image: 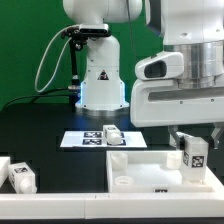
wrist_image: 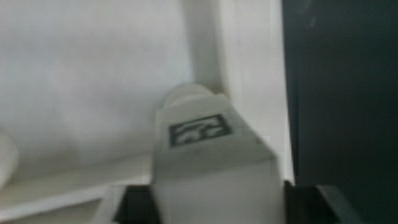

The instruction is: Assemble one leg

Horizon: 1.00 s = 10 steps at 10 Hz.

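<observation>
A leg (image: 194, 157) is upright at a corner of the white panel (image: 150, 166), the hand closing on it.

In the exterior view, the hand is seen at the exterior view's right, closing on the tagged white leg, which is upright at the right part of the large rimmed panel on the black desk (image: 40, 130). In the wrist view, the leg (wrist_image: 199, 150) is shown between the dark fingers (wrist_image: 128, 203), its rounded tip directed at a corner of the panel (wrist_image: 89, 90), beside the raised rim; whether tip and panel touch cannot be told. Farther back, another leg (image: 112, 133) lies on the marker board (image: 80, 139). At the near left, a white part (image: 20, 176) with a tag is seen resting on the desk.
</observation>
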{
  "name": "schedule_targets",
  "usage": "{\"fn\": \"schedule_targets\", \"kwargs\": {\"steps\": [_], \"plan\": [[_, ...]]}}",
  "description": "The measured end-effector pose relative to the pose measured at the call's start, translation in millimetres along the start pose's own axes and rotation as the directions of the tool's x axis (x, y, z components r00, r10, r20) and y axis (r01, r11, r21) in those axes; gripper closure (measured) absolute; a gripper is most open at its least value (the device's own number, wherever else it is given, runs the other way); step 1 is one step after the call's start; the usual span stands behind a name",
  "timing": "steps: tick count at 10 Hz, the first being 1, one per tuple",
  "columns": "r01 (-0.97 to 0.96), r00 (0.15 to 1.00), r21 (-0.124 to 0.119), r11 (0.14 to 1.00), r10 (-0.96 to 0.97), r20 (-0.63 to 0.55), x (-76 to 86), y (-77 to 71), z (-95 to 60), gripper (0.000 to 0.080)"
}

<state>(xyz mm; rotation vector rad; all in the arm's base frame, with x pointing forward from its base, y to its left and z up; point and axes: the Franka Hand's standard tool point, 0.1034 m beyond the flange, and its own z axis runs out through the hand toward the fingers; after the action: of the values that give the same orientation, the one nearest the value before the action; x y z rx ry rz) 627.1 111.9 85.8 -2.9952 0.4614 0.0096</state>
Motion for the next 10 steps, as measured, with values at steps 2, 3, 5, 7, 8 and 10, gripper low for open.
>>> {"fn": "schedule_targets", "kwargs": {"steps": [2,3,5,7,8,10], "plan": [[-0.219,0.976,0.007,0.976,0.219,-0.017,2.4,0.3,-0.1,0.051],[-0.349,0.937,0.012,0.937,0.349,-0.025,2.9,0.8,0.2,0.051],[-0.668,0.742,0.071,0.741,0.67,-0.018,5.5,1.3,0.6,0.051],[-0.883,0.456,0.144,0.446,0.889,0.043,7.7,-1.9,0.9,0.0509],[-0.883,0.458,0.144,0.448,0.888,0.043,7.8,-1.9,0.8,0.0509],[-0.84,0.533,0.141,0.525,0.846,0.026,8.2,-2.0,0.9,0.0431]]}}
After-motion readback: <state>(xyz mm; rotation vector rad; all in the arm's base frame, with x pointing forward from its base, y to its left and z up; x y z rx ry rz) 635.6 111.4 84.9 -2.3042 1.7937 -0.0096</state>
